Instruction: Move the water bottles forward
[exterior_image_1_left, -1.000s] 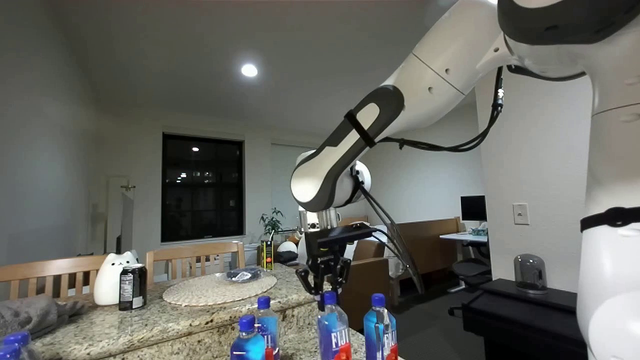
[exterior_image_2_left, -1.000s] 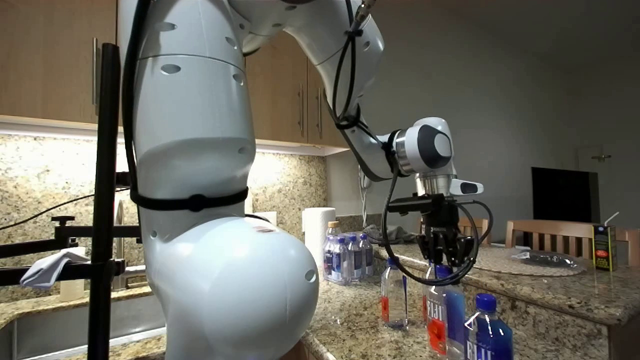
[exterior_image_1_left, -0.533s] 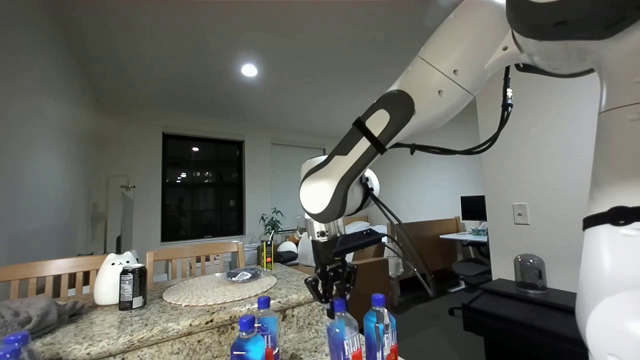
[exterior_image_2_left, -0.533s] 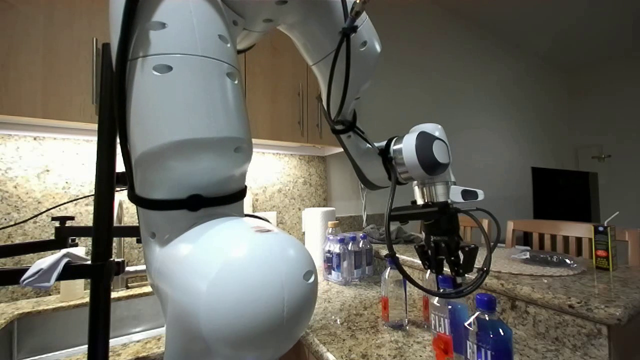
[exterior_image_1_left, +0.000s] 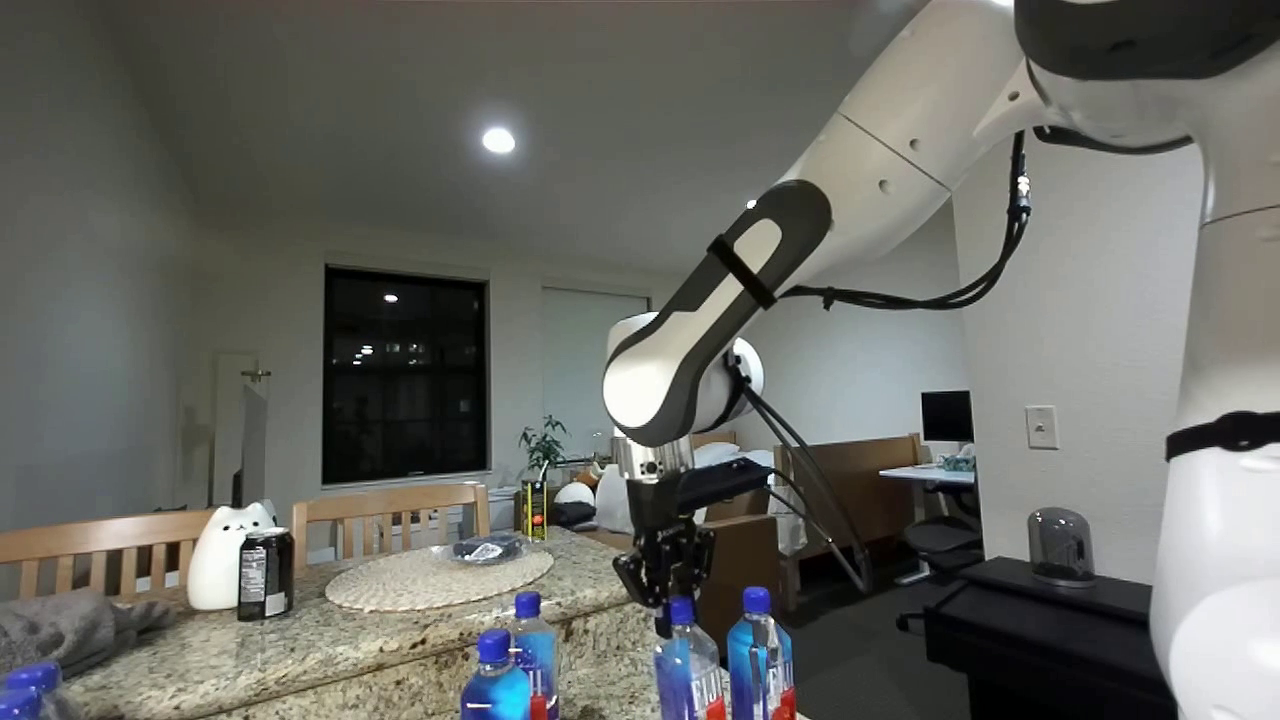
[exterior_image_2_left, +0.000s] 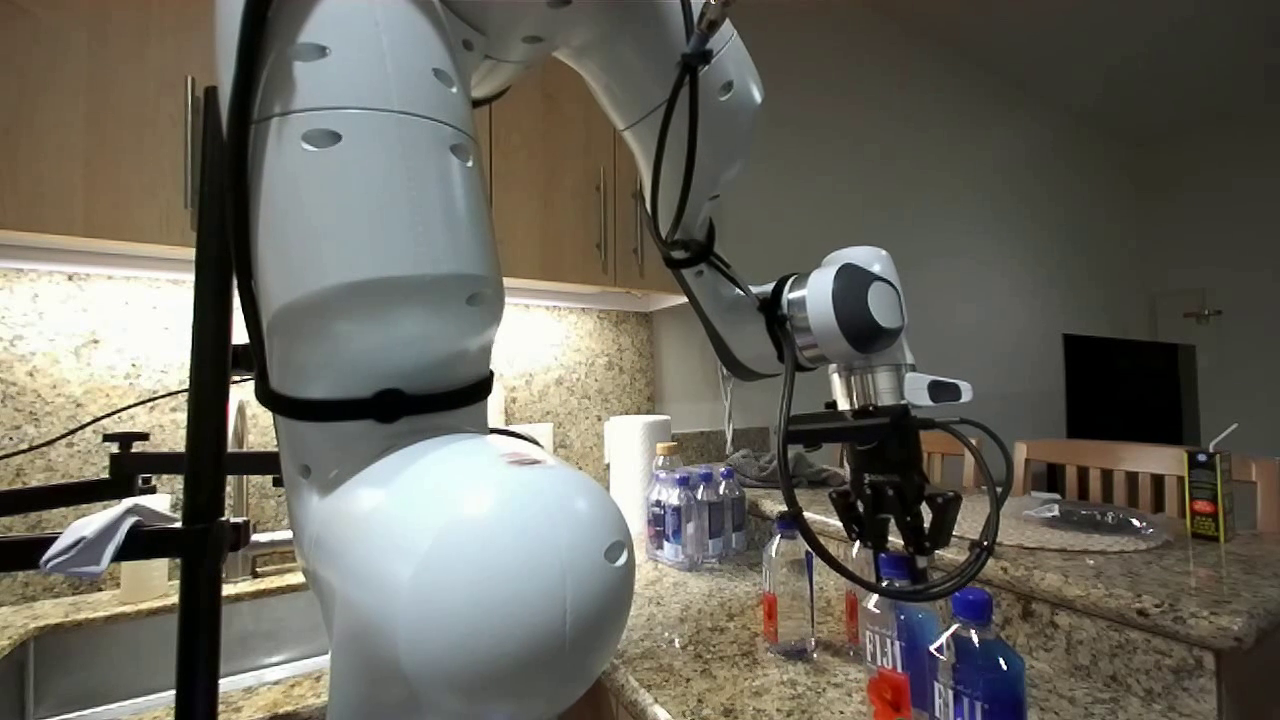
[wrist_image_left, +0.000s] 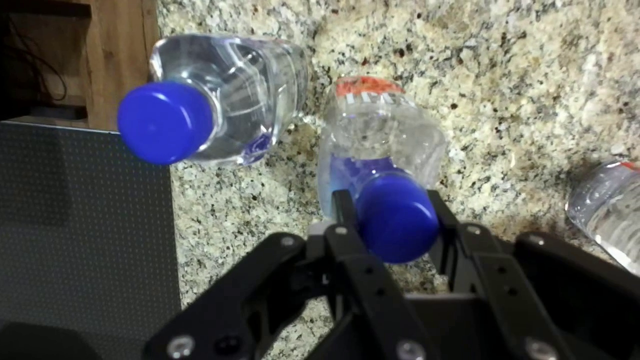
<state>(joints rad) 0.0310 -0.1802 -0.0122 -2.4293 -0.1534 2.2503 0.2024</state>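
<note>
The gripper (wrist_image_left: 393, 207) clasps the blue cap (wrist_image_left: 397, 222) of one FIJI water bottle (wrist_image_left: 380, 135), just below it. This plastic bottle is probably light, slippery and easily dented; the stiff cap seems the better hold.

Black can (exterior_image_1_left: 265, 575), cat figure (exterior_image_1_left: 214, 567), mat (exterior_image_1_left: 385, 586) — on speckled counter (exterior_image_1_left: 250, 655)

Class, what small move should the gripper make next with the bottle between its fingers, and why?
I'd probably ease the gripper open slightly before any lift. In the wrist view its fingers flank the blue cap with no clear gap, so rising now might tip the water bottle towards the neighbouring bottle. Its base is out of sight, so whether it rests is a guess.
</note>
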